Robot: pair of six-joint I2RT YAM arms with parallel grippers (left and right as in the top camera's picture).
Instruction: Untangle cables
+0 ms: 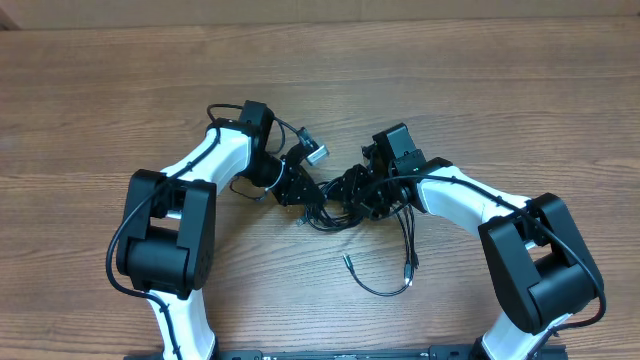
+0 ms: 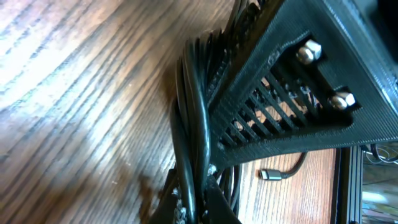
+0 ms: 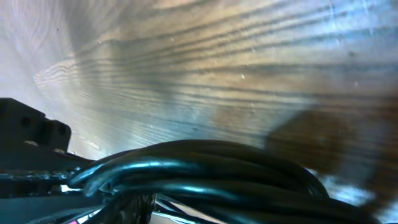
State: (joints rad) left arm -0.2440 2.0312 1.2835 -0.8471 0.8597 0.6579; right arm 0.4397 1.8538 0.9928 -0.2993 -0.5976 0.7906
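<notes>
Tangle of thin black cables (image 1: 340,203) at mid-desk (image 1: 320,70), caught between two white-and-black arms.

Left jaws clenched tight on the cables, shown in the left wrist view as several strands (image 2: 194,137) squeezed together and rising from the fingertips. Right jaws buried in the right side of the same knot; part open, but cannot tell whether gripping or only touching. Right wrist view filled with glossy cables (image 3: 205,168) close under the lens, bare wood behind. One loose loop (image 1: 385,288) trailing toward the near edge, with two small plug ends, one (image 1: 346,259) on its left. Another plug (image 2: 272,175) lying flat on the wood just beside the bundle.
</notes>
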